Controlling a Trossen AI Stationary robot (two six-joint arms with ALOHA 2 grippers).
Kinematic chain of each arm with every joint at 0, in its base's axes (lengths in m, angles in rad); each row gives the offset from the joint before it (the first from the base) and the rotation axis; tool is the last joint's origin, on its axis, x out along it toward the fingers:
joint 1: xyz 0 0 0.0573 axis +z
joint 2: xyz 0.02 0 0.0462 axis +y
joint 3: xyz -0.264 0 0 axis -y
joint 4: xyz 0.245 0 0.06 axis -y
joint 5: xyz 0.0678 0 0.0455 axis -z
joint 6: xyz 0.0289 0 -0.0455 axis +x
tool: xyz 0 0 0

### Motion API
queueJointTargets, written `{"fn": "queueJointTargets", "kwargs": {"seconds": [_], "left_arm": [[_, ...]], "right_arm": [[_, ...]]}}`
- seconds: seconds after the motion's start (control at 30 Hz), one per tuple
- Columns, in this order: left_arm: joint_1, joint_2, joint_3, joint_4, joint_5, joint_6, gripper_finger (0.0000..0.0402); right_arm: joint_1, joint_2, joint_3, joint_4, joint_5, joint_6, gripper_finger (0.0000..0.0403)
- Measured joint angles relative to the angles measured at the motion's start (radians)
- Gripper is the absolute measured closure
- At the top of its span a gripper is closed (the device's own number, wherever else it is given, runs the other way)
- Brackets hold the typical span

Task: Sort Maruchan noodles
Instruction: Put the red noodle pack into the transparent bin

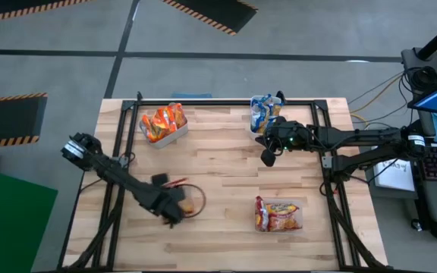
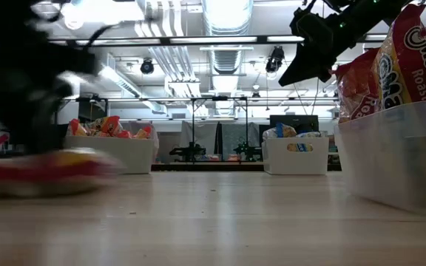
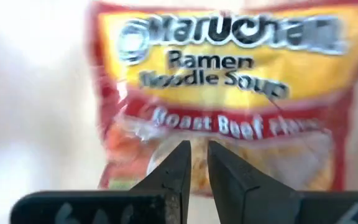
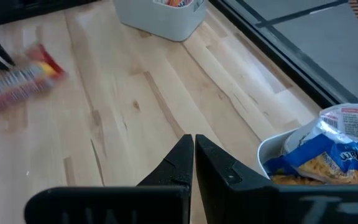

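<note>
Red Maruchan packet (image 3: 219, 93), labelled Roast Beef, is gripped at its edge by the left gripper (image 1: 174, 210), jaws narrowed on it, near the table's (image 1: 226, 182) front-left corner. Right gripper (image 1: 268, 157) is held closed and empty beside the blue-and-yellow packets (image 4: 328, 158) in the white container (image 1: 262, 114) at the back edge. Orange packets (image 1: 162, 120) are stored in the back-left container (image 1: 171, 138). Red packets (image 1: 279, 215) are stacked in the front-right container (image 2: 401, 151).
</note>
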Motion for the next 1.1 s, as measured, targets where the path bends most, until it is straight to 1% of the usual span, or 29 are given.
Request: {"fn": "queueJointTargets", "kwargs": {"seconds": [0.07,0.2,0.3,0.43,0.53,0.6,0.67,0.73,0.87,1.1], "left_arm": [[0.023,-0.005,0.04,0.06,-0.13,0.125,0.0365],[0.035,-0.017,0.105,0.16,-0.275,0.386,0.0365],[0.037,-0.036,0.11,0.252,-0.321,0.536,0.0365],[0.054,-0.041,0.066,0.397,-0.303,0.673,0.0365],[0.077,-0.041,-0.014,0.525,-0.256,0.716,0.0365],[0.089,-0.041,-0.079,0.601,-0.236,0.718,0.0365],[0.091,-0.042,-0.132,0.687,-0.234,0.719,0.0365],[0.093,-0.043,-0.183,0.766,-0.233,0.718,0.0365],[0.096,-0.043,-0.264,0.894,-0.233,0.715,0.0365],[0.12,-0.043,-0.377,1.057,-0.232,0.703,0.0365]], "right_arm": [[0.0,0.0,0.0,-0.002,0.0,0.003,0.0394],[0.001,0.0,0.0,-0.003,-0.001,0.028,0.0394],[0.001,0.0,0.0,-0.005,-0.025,0.079,0.0394],[0.001,0.013,0.0,-0.006,-0.06,0.276,0.0394],[0.001,0.05,0.0,-0.006,-0.098,0.355,0.0393],[0.001,0.091,0.0,-0.004,-0.152,0.414,0.0386],[0.001,0.143,0.0,-0.006,-0.216,0.469,0.037],[0.002,0.201,0.0,0.001,-0.265,0.518,0.0349],[0.001,0.318,0.024,0.046,-0.301,0.571,0.0296],[0.001,0.497,0.131,0.098,-0.337,0.582,0.0193]]}}
